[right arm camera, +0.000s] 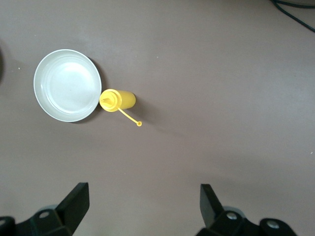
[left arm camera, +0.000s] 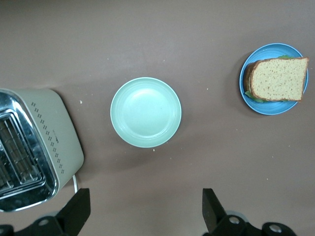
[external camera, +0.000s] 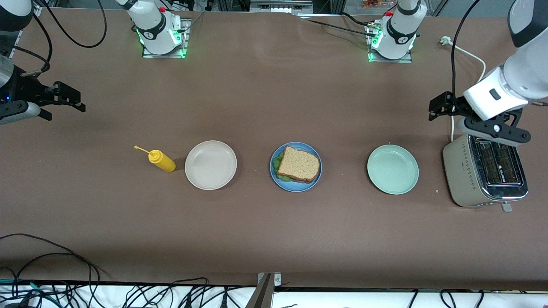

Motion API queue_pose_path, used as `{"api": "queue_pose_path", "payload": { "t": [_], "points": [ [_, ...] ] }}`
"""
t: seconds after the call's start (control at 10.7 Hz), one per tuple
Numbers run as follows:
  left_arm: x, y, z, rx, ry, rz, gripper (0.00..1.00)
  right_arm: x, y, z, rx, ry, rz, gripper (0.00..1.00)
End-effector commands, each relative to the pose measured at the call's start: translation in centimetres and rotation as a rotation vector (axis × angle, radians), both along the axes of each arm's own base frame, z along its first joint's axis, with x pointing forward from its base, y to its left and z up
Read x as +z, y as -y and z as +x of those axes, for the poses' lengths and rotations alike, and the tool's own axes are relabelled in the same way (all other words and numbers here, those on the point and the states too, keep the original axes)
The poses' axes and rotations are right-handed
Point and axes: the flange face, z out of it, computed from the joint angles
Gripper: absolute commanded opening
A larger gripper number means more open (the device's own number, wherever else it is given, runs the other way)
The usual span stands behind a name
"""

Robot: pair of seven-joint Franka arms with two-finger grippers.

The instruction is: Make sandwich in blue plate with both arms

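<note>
The sandwich (external camera: 299, 164) lies on the blue plate (external camera: 295, 187) in the middle of the table, with brown bread on top and green lettuce showing at one edge. It also shows in the left wrist view (left arm camera: 278, 78), on the plate (left arm camera: 275, 109). My left gripper (external camera: 441, 107) is open and empty, up over the table beside the toaster. It shows in its own view (left arm camera: 146, 209) with the jaws wide apart. My right gripper (external camera: 68, 99) is open and empty, raised at the right arm's end of the table, jaws wide in its own view (right arm camera: 144, 206).
A pale green plate (external camera: 392, 169) stands between the blue plate and a toaster (external camera: 483, 175) at the left arm's end. A beige plate (external camera: 210, 164) and a yellow squeeze bottle (external camera: 161, 161) stand toward the right arm's end. A white cord (external camera: 469, 53) runs from the toaster.
</note>
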Motion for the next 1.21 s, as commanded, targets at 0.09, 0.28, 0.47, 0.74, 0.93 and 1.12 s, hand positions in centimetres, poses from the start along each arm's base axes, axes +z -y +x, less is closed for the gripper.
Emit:
{"api": "queue_pose_path", "payload": {
  "t": [0.09,0.28,0.47,0.74,0.93,1.12],
  "points": [
    [3.0,-3.2,-3.8,0.072,0.063,-0.027,1.0,1.4,0.4,-1.0,-0.07,0.02,-0.041,1.0],
    [2.9,-3.3,-4.2,0.072,0.046,-0.016,1.0,2.0,1.2,-1.4,-0.111,0.028,-0.075,1.0],
    [2.7,-3.3,-4.6,0.064,0.017,0.006,1.0,1.8,3.4,-1.5,-0.137,0.021,-0.066,1.0],
    [3.4,-0.8,-5.2,0.003,0.041,0.101,1.0,2.7,4.7,-1.4,-0.154,0.038,-0.065,1.0],
    [3.6,-2.9,-4.8,0.039,0.033,0.064,1.0,3.0,5.0,-1.5,-0.155,0.041,-0.068,1.0],
    [4.0,-2.9,-4.5,0.037,0.035,0.049,1.0,3.9,4.3,-0.8,-0.16,0.059,-0.067,1.0]
  ]
}}
